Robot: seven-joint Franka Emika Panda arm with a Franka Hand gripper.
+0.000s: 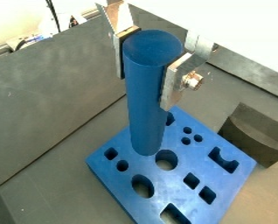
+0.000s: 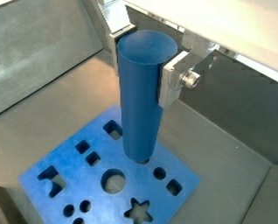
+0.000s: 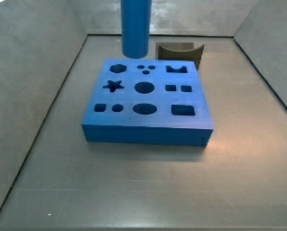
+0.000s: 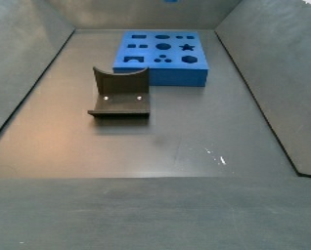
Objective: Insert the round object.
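We see the blue peg (image 1: 146, 92) upright between the jaws (image 1: 146, 54), whose silver fingers (image 1: 174, 83) clamp its upper part on both sides. In both wrist views its lower end hangs above the blue block (image 2: 72, 175), near the round hole (image 1: 166, 160). In a side view the peg (image 3: 135, 27) stands over the block, the dark curved block (image 3: 179, 52) behind on the tabletop (image 3: 146, 185).

Gripper (image 1: 146, 54): two flat silver plate fingers (image 1: 174, 80), bare metal, straight edges. Round silver screw head with darker centre on outer face of one finger (image 2: 193, 79), seen in both wrist views. Pale grey bracket above fingers. Thin dark cable behind fingers in a wrist view (image 1: 56, 15).
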